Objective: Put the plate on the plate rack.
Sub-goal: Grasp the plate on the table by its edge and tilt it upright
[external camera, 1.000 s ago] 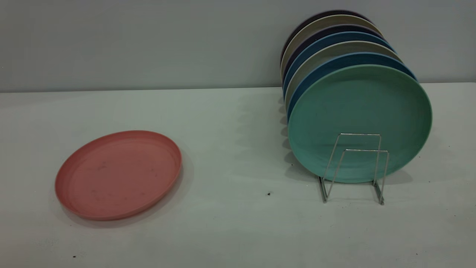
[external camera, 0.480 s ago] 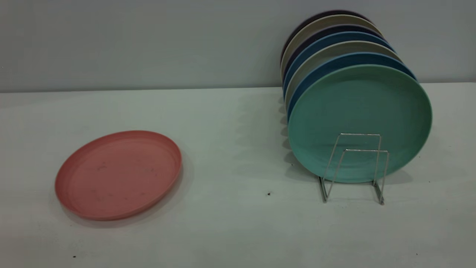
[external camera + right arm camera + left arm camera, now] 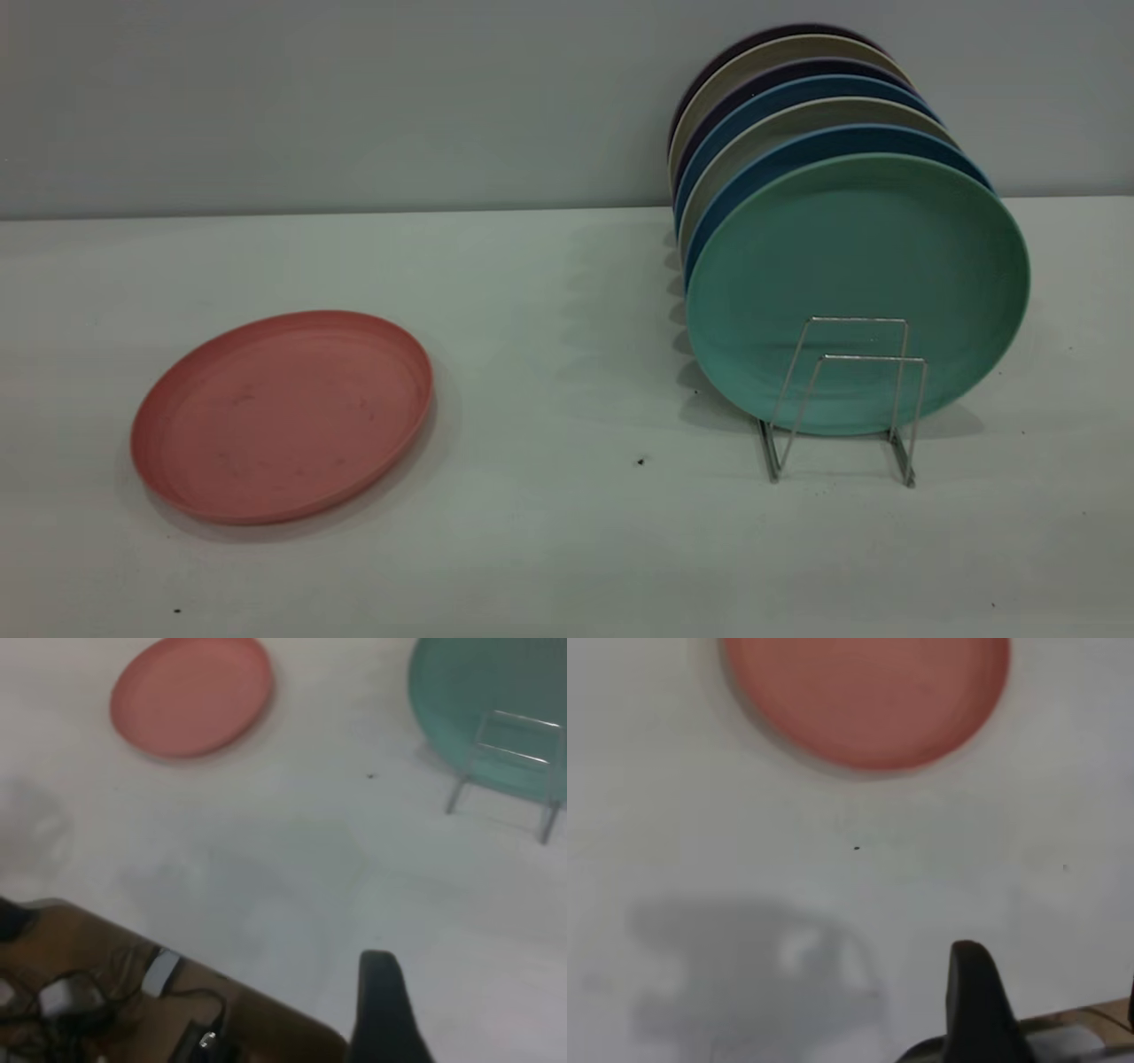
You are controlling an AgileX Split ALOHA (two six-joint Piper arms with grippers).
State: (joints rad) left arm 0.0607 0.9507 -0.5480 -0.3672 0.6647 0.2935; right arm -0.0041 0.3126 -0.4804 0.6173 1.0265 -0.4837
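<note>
The salmon-pink plate (image 3: pixel 282 415) lies flat on the white table at the left; it also shows in the left wrist view (image 3: pixel 866 691) and the right wrist view (image 3: pixel 190 695). The silver wire plate rack (image 3: pixel 846 399) stands at the right, with bare front loops, and shows in the right wrist view (image 3: pixel 505 753). Neither gripper shows in the exterior view. My left gripper (image 3: pixel 1050 988) hangs open and empty over bare table, well short of the plate. My right gripper (image 3: pixel 469 997) is open and empty near the table's edge; only one of its fingers (image 3: pixel 376 1001) shows.
A teal-green plate (image 3: pixel 855 257) stands upright in the rack, with several blue and beige plates (image 3: pixel 797 106) behind it. A grey wall backs the table. A brown surface with cables (image 3: pixel 115 1001) lies past the table's edge.
</note>
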